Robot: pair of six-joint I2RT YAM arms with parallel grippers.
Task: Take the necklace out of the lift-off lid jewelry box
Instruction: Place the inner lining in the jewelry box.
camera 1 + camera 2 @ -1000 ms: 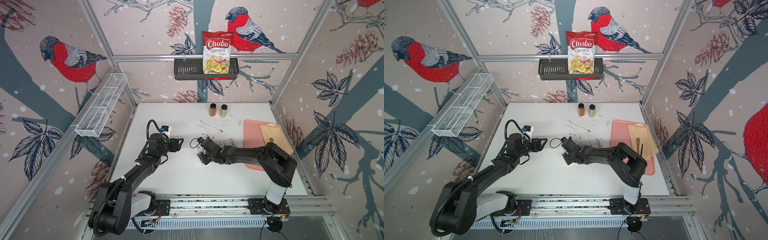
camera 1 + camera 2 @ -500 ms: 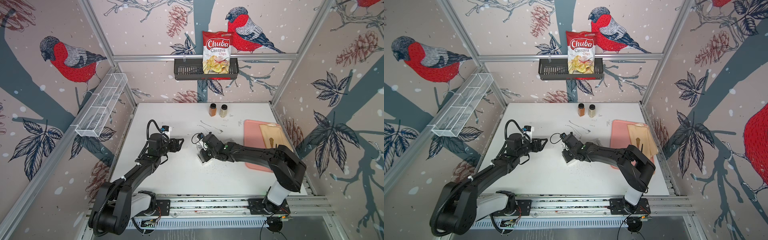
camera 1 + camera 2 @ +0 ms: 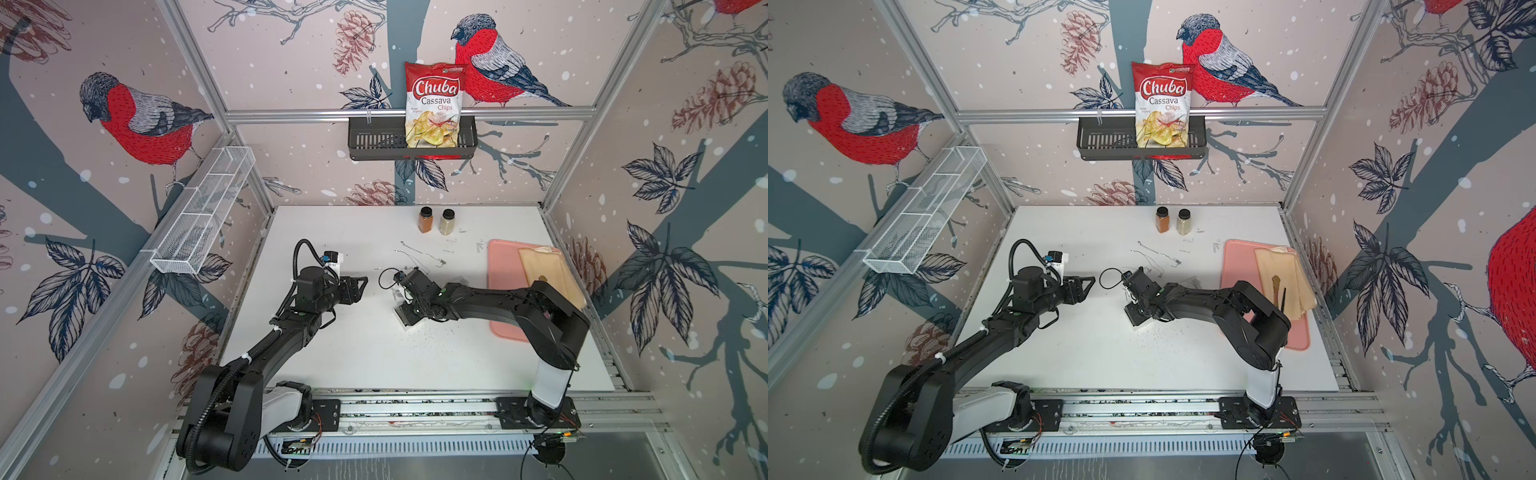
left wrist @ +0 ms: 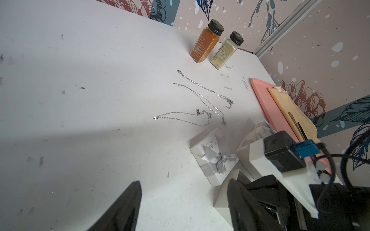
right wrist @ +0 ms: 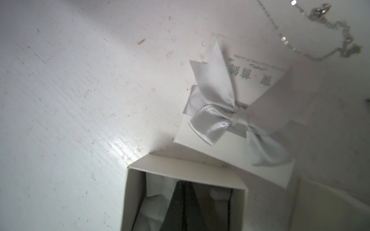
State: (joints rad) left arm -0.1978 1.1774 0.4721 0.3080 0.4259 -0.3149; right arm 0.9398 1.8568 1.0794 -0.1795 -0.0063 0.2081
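Your right gripper [image 5: 186, 192] is sunk into the open jewelry box [image 5: 180, 170] near the middle of the white table [image 3: 353, 361]. Its two dark fingers are drawn tight together among the box's white lining. You cannot tell whether they pinch anything. Fingers and lining hide the floor of the box, and the necklace cannot be made out inside it.

The lid [image 5: 250, 76] lies right way up on the table just beside the box, on its far side. A grey satin bow [image 5: 218, 120] sits on top of it. From the right wrist view you cannot tell whether its corner touches the box rim.

Three thin silver chains [image 4: 200, 100] lie loose on the table farther back, between the lid and two spice jars [image 3: 436, 220] near the far edge. The end of the nearest chain comes close to the lid.

Your left gripper [image 3: 362, 289] hangs to the left of the box, clearly apart from it and pointing right toward it. Its jaws are spread wide and hold nothing.

On the right side of the table lies a pink tray [image 3: 503, 282] with a tan cloth [image 3: 544, 270] on it. Your right arm reaches across the tray's near end in both top views.
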